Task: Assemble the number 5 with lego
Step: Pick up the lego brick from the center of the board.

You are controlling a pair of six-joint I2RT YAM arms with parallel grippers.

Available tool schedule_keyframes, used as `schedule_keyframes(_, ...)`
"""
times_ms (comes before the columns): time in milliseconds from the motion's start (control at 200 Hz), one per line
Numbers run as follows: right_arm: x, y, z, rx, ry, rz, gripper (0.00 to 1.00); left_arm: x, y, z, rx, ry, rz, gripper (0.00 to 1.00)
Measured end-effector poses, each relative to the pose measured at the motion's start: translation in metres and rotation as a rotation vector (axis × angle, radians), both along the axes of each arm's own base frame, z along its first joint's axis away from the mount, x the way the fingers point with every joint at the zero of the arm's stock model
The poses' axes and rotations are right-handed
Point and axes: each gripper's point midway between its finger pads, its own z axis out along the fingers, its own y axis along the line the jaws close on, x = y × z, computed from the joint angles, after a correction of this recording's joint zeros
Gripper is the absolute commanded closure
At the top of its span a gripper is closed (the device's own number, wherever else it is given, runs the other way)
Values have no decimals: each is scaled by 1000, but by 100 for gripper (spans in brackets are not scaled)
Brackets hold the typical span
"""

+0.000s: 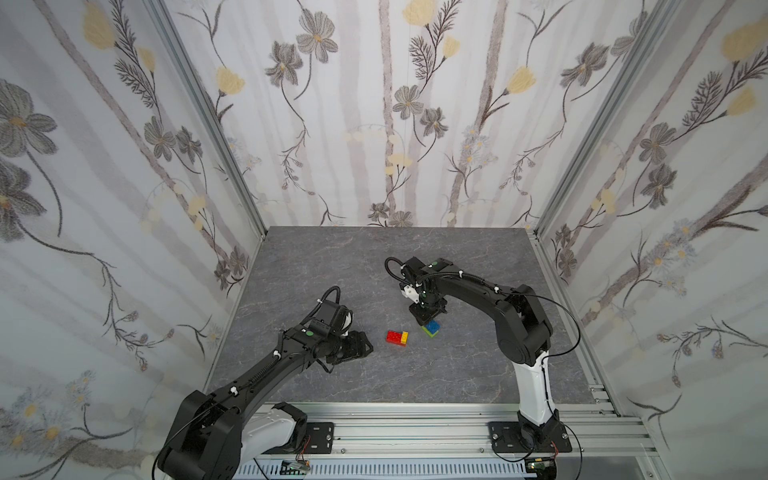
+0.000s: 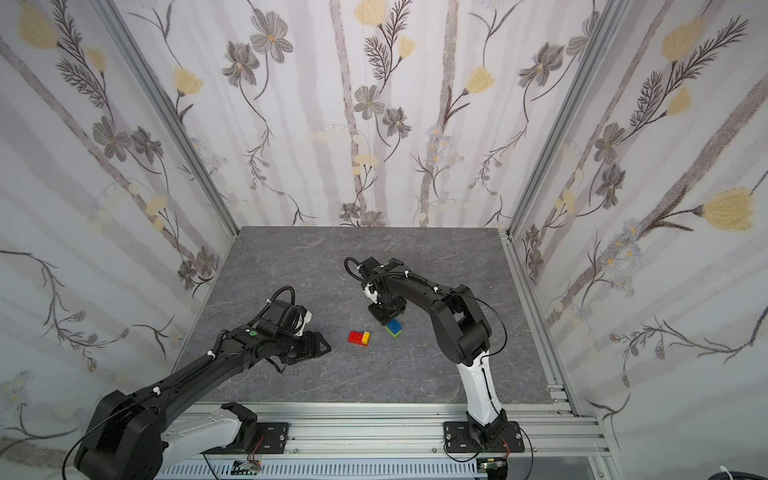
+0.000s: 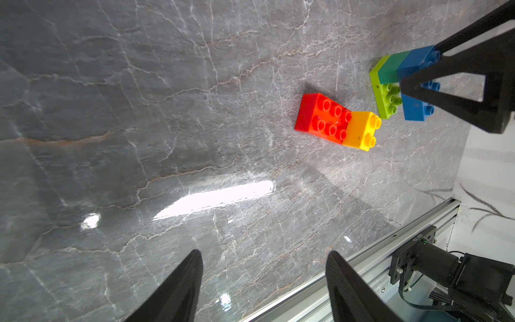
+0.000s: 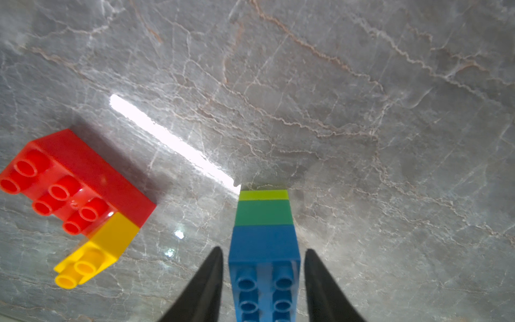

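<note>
Nearest the lens, an aluminium rail (image 1: 415,428) runs along the front edge and carries the bolted bases of both arms. Beyond it lies a grey, marble-veined table (image 1: 324,257), glossy enough to throw back a bright streak of light in the wrist views. It is closed in on 3 sides by walls (image 1: 374,104) papered with grey and yellow flowers. The lego sits in 2 clusters near the table's middle, close together but apart. A red brick (image 3: 320,120) lies flat, studs up, with a yellow brick (image 3: 362,131) pressed onto the end nearer the other cluster. That cluster is a stack: a lime brick (image 3: 386,97) on the table, a dark-green brick (image 3: 393,68) on it and a blue brick (image 4: 263,242) on top, overhanging bare lime studs. The right gripper (image 1: 428,318) points down over the stack. Its fingers (image 4: 206,284) straddle the blue brick with a thin gap on each side, so it is unclenched and grips nothing. In the left wrist view 1 finger hides part of the blue brick. The left gripper (image 1: 365,347) hangs low to the red brick's left, jaws spread and empty.
</note>
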Motion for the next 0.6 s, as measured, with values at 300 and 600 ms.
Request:
schedule_keyframes(300,-9,-7,20,23,-32,-12,35,0,0,0,-1,-1,0,29)
schedule_keyframes(600,-28,-21,-7,2,-6,-41,32,-1,0,0,-4,-1,-2,28)
